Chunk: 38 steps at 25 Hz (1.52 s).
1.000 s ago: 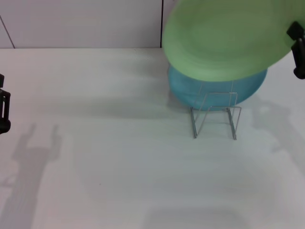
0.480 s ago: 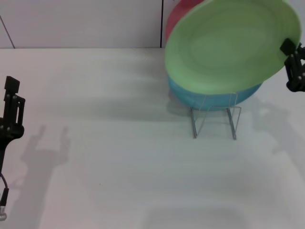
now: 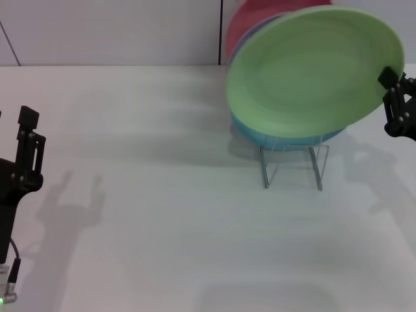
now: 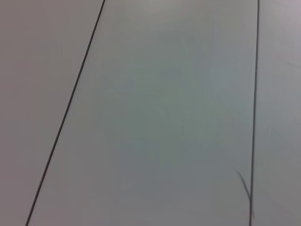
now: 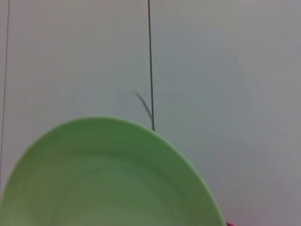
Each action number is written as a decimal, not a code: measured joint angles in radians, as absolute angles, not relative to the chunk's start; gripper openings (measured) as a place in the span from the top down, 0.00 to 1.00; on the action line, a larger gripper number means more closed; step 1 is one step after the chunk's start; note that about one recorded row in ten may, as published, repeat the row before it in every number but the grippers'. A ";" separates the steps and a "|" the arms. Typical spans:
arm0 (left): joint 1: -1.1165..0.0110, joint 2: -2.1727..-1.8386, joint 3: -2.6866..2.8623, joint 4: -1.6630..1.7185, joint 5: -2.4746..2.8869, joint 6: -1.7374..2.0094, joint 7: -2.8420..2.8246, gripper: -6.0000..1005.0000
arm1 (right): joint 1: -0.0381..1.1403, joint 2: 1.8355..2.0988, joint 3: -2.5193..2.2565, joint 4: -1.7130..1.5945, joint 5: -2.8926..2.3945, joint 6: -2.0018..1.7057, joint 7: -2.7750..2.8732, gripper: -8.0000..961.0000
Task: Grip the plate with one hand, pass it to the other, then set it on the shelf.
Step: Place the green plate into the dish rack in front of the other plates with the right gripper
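The light green plate (image 3: pixel 312 71) hangs tilted in the air over the shelf (image 3: pixel 292 159), a thin silver wire rack on the white table. My right gripper (image 3: pixel 389 82) is shut on the plate's right rim at the right edge of the head view. The right wrist view shows the same plate (image 5: pixel 108 179) from close up, against a wall. My left gripper (image 3: pixel 29 153) stands at the far left, fingers pointing up and apart, holding nothing. The left wrist view shows only wall panels.
A turquoise-blue plate (image 3: pixel 286 138) sits in the rack, under the green plate. A red plate (image 3: pixel 257 19) and a lavender rim (image 3: pixel 249 38) peek out behind its upper left. The white table (image 3: pixel 162 214) stretches between the two arms.
The green plate has tipped and shifted a little lower, uncovering the red plate behind it. My left gripper has come further into view and moved right from the left edge.
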<state>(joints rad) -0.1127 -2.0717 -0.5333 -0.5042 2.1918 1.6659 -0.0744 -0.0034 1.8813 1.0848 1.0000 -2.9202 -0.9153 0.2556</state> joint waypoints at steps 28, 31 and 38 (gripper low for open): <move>-0.133 -2.069 -0.526 -0.541 2.195 1.660 -0.078 0.43 | 0.065 1.932 1.092 0.767 -2.919 -1.075 0.216 0.95; -0.136 -2.069 -0.526 -0.543 2.195 1.660 -0.078 0.43 | 0.069 1.935 1.092 0.755 -2.919 -1.081 0.216 0.95; -0.135 -2.069 -0.526 -0.543 2.195 1.660 -0.078 0.41 | 0.070 1.945 1.098 0.729 -2.918 -1.090 0.216 0.94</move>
